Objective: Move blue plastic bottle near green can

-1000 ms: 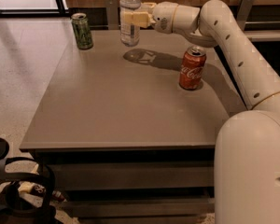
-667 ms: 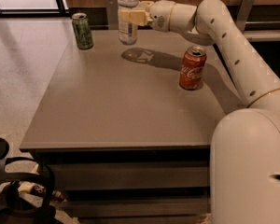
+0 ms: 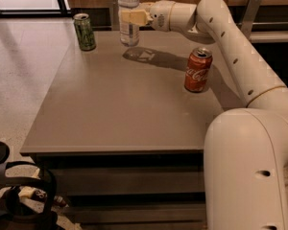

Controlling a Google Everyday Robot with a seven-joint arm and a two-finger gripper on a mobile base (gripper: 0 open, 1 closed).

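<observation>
Arm's gripper (image 3: 130, 17) clamped on blue plastic bottle (image 3: 129, 34) at far edge of table (image 3: 110, 109). Bottle upright, apparently lifted just off the surface, shadow beneath. Near it, to the left: green can (image 3: 84, 31). Well apart on the right: red can (image 3: 198, 70).

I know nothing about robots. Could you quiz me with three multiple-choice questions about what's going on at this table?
1. Where on the grey table is the dark green drink can? A) far left corner B) front edge C) middle
2. How many drink cans stand on the table? A) one B) two C) four
3. The clear plastic water bottle is: A) lying down B) upright in the gripper C) capless
Answers: 1 A, it stands at that corner. 2 B, the green one plus a red cola can. 3 B, the gripper is shut on the upright, capped bottle.
</observation>
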